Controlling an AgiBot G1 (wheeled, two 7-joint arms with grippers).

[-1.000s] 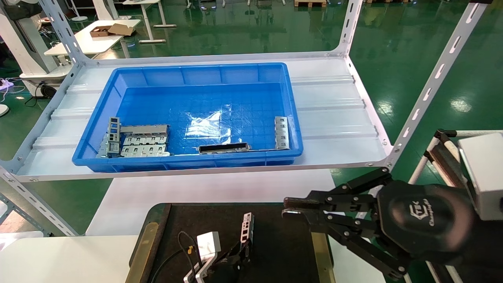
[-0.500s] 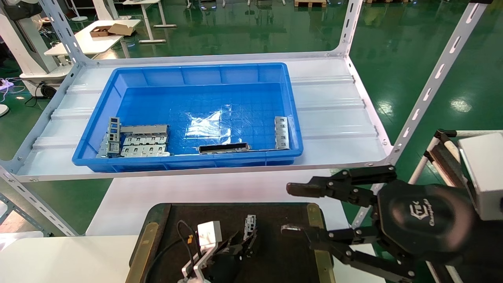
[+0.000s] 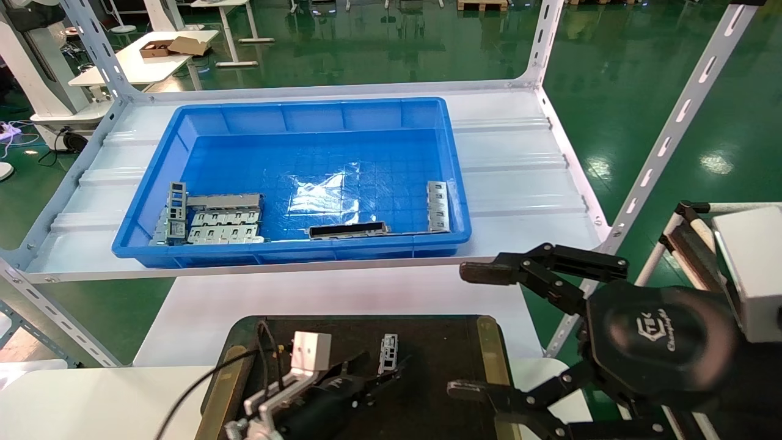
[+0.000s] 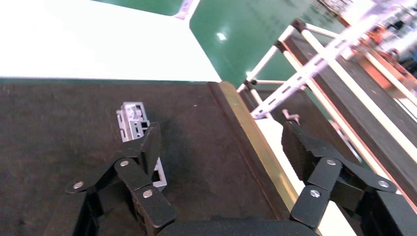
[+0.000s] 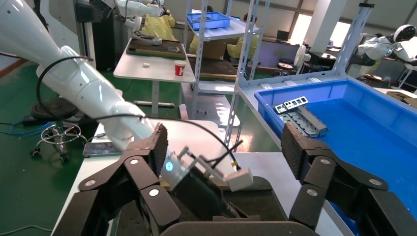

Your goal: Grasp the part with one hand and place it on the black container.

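Observation:
The part, a slim silver-grey bar with cut-outs, lies on the black container near its middle. My left gripper is open just in front of it, low over the tray. In the left wrist view the part lies on the tray beside one fingertip, which hides its middle. The left gripper holds nothing. My right gripper is wide open and empty above the tray's right edge. It also shows in the right wrist view.
A blue bin stands on the white shelf behind. It holds stamped plates, a dark strip and another silver bar. Slotted shelf posts rise at the right. A brass strip edges the tray.
The left gripper opened, let go of the part and drew back and up. The part now lies on the tray. The right gripper went from shut to wide open.

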